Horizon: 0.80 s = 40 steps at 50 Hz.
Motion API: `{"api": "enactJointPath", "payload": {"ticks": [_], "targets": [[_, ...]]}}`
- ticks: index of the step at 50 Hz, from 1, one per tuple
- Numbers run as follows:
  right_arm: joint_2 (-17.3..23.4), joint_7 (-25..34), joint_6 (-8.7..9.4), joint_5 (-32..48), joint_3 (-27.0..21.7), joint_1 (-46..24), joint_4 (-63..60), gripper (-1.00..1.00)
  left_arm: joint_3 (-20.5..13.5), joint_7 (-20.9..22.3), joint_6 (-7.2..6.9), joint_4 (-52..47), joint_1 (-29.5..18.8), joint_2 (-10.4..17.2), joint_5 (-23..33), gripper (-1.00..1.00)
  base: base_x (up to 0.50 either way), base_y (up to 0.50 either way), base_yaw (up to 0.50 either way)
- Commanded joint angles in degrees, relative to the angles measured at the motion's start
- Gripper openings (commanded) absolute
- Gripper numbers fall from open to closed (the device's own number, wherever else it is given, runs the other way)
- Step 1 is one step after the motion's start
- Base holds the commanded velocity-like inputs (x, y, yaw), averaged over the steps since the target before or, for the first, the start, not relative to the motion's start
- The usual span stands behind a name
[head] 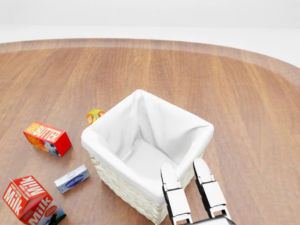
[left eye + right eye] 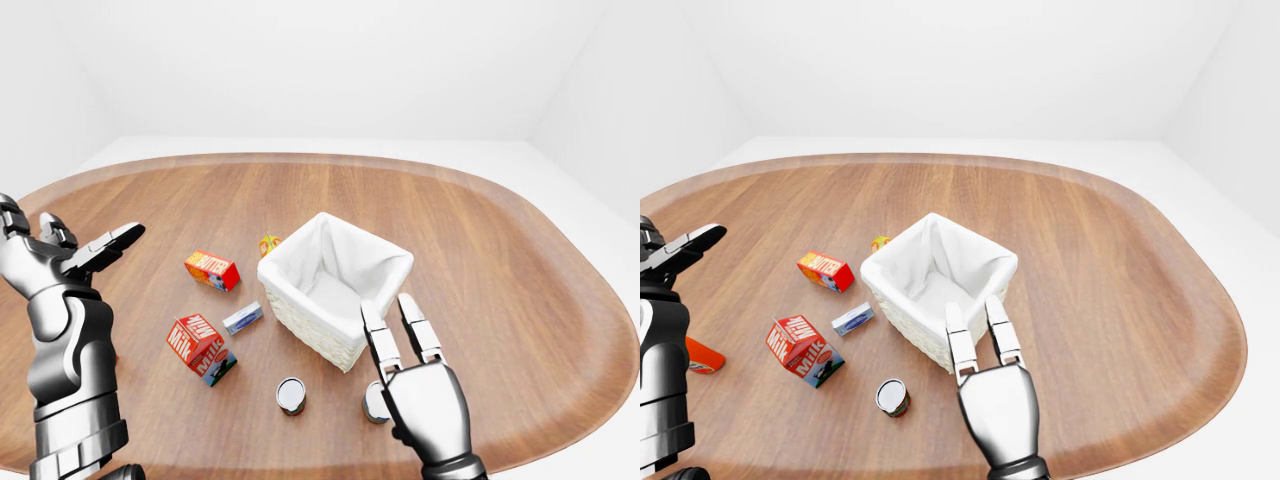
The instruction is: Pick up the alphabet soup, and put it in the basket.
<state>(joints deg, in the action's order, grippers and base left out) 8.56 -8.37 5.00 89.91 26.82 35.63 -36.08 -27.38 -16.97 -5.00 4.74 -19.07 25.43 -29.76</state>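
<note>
Two small cans stand on the wooden table near the bottom of the left-eye view. One can [image 2: 291, 395] shows its silver lid; the other can [image 2: 372, 402] is half hidden behind my right hand. I cannot read either label, so which one is the alphabet soup is unclear. The white-lined wicker basket [image 2: 290, 262] sits mid-table and holds nothing I can see. My right hand [image 2: 388, 308] is open with its fingers straight, hovering over the table just below the basket's near corner and above the hidden can. Raised at the far left, my left hand [image 2: 90, 245] is open and holds nothing.
Left of the basket lie a milk carton [image 2: 200, 350], a butter box [image 2: 211, 269], a small blue-white box [image 2: 243, 318] and a small orange carton [image 2: 268, 243]. An orange object [image 2: 702, 356] shows by my left arm. The table's rim curves round on every side.
</note>
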Motion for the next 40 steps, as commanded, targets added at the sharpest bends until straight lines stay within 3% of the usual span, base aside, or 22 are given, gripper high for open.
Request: {"api": "enactJointPath", "payload": {"ticks": [1, 9, 11, 12, 18, 40], "targets": [[3.39, -6.09, 0.00, -7.57, 2.32, 2.18, 0.31, 1.00, 0.04, 0.07, 0.00, 0.38, -0.01, -0.01, 0.09, 1.00, 0.00, 0.00, 0.00], [4.50, -18.20, 0.00, -21.63, -1.01, 6.02, 1.63, 1.00, -0.10, -0.04, 0.00, -0.15, 0.15, 0.03, -0.01, 1.00, 0.00, 0.00, 0.00], [4.67, -18.87, 0.00, -22.41, -1.08, 6.10, 1.69, 1.00, -0.10, -0.03, 0.00, -0.12, 0.13, 0.03, 0.00, 1.00, 0.00, 0.00, 0.00], [3.72, -21.33, 0.00, -24.72, -3.47, 5.99, 3.66, 1.00, -0.07, 0.03, 0.00, -0.07, 0.13, 0.01, 0.06, 1.00, 0.00, 0.00, 0.00], [2.36, -21.63, 0.00, -31.17, -5.36, 6.14, 6.84, 1.00, 0.07, 0.28, 0.00, 0.67, -0.03, -0.07, 0.33, 1.00, 0.00, 0.00, 0.00], [2.73, -21.63, 0.00, -33.79, -3.81, 3.65, 10.13, 1.00, 0.09, 0.27, 0.00, 0.53, 0.07, -0.07, 0.28, 1.00, 0.00, 0.00, 0.00]]}}
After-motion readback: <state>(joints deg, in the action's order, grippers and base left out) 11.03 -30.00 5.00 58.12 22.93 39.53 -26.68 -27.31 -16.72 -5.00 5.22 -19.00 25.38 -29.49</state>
